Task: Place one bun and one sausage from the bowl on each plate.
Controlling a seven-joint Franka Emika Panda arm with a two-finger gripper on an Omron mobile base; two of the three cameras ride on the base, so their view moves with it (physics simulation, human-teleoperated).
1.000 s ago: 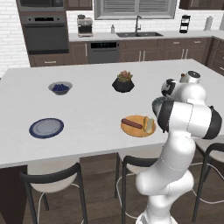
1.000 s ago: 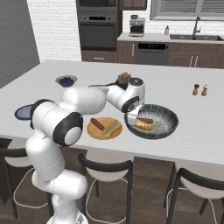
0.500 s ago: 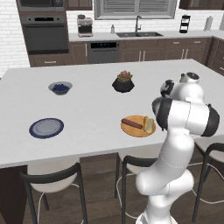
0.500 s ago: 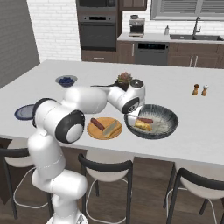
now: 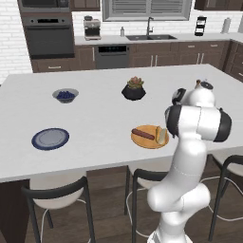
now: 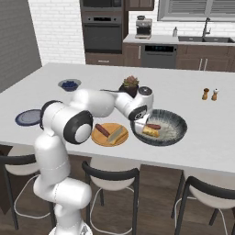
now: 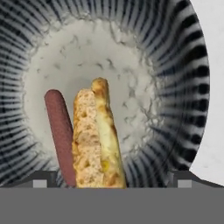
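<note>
White island counter (image 5: 95,118), dark stools (image 5: 57,199), brick wall (image 6: 55,27), window (image 5: 147,9).

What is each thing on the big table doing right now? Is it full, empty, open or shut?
gripper: open, over the bowl, holding nothing
bowl: holds one bun and one sausage
orange plate: filled, one bun and one sausage on it
blue plate: empty
small bowl: full of blue stuff
plant pot: upright, plant in it

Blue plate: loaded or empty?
Empty. The blue plate shows a bare pale centre; the orange plate holds a bun and a sausage, and the bowl holds another pair.
</note>
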